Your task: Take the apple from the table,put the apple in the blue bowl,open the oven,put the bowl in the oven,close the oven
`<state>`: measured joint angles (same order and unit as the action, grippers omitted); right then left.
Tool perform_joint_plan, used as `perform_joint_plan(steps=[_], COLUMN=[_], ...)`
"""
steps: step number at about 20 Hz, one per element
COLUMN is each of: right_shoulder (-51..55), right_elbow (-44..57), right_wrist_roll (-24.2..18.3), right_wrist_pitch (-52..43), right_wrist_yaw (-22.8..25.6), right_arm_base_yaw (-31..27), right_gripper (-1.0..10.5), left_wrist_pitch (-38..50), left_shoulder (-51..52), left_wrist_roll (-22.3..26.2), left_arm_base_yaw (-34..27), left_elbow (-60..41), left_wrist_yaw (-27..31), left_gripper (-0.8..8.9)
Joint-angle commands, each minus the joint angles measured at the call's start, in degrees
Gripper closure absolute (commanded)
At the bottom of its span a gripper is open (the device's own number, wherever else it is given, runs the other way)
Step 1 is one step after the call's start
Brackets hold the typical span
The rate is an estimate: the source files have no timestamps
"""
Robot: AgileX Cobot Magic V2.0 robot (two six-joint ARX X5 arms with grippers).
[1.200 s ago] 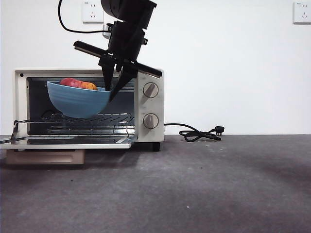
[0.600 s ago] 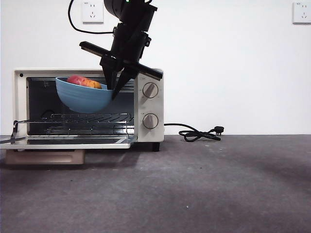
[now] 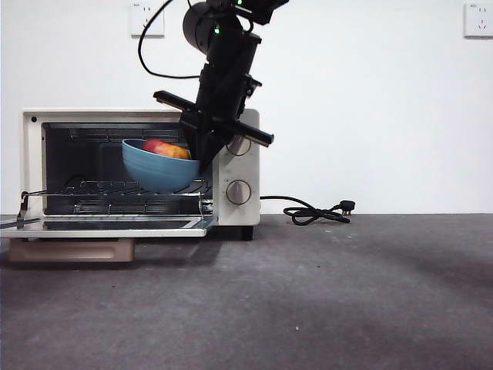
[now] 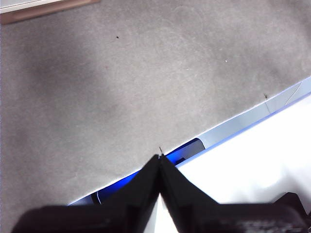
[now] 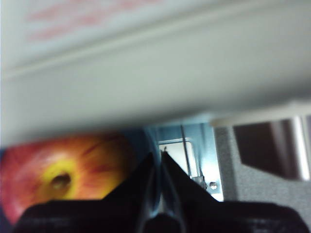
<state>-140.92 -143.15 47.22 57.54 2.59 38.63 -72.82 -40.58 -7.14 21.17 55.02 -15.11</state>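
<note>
The blue bowl (image 3: 158, 169) was held by its right-hand rim in the right claw (image 3: 202, 154), whose jaws were pinched nearly together on the thin wall, as the right wrist view showed. The grip was taken at the rim so that the arm could stay outside while the bowl was carried through the mouth of the oven (image 3: 231, 166). The door (image 3: 104, 225) lay folded down flat, leaving the way clear. The bowl hung inside the cavity, just above the wire rack (image 3: 100, 189), apparently not yet resting on it. Its mouth faced upward, tipped slightly, and the apple (image 3: 166, 148) sat inside, its stem hollow turned towards the wrist camera. The left claw (image 4: 160, 167) waited, closed and empty, over the counter (image 3: 308, 293).
</note>
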Motion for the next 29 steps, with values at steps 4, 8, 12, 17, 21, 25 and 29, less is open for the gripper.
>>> perform_joint_plan(steps=[4, 8, 12, 17, 21, 25, 29], right_shoulder=[-1.1, -1.1, -1.1, -1.1, -1.0, -1.0, -1.0], right_elbow=[-0.4, -0.5, -0.5, -0.5, -2.3, -7.2, -15.8], right_wrist_roll=[0.6, 0.6, 0.5, -1.1, -4.5, -8.9, -17.9], right_wrist_pitch=[-1.3, -1.9, -3.5, -3.4, -1.7, 2.7, 11.2], right_wrist_yaw=[1.1, 1.0, 1.1, 1.5, 5.1, 10.0, 19.7], right_arm_base_yaw=[0.3, 0.3, 0.3, 0.4, 0.8, 1.6, 3.8], right_gripper=[9.6, 9.4, 7.6, 7.6, 7.6, 7.6, 7.6], left_wrist_pitch=[0.2, 0.2, 0.0, 0.1, -0.2, 0.5, 1.4], left_shoulder=[0.1, 0.1, 0.2, 0.2, 0.2, 0.2, 0.1], left_wrist_roll=[-0.1, 0.3, 0.3, 0.3, 0.3, 0.3, 0.3], left_arm_base_yaw=[0.2, 0.2, 0.2, 0.2, 0.2, 0.2, 0.1], left_elbow=[-0.1, -0.1, -0.1, -0.1, -0.1, -0.1, -0.1], left_wrist_yaw=[0.2, 0.2, 0.2, 0.6, 3.2, 3.5, 13.5], left_gripper=[8.18, 8.18, 8.18, 8.18, 8.18, 8.18, 8.19])
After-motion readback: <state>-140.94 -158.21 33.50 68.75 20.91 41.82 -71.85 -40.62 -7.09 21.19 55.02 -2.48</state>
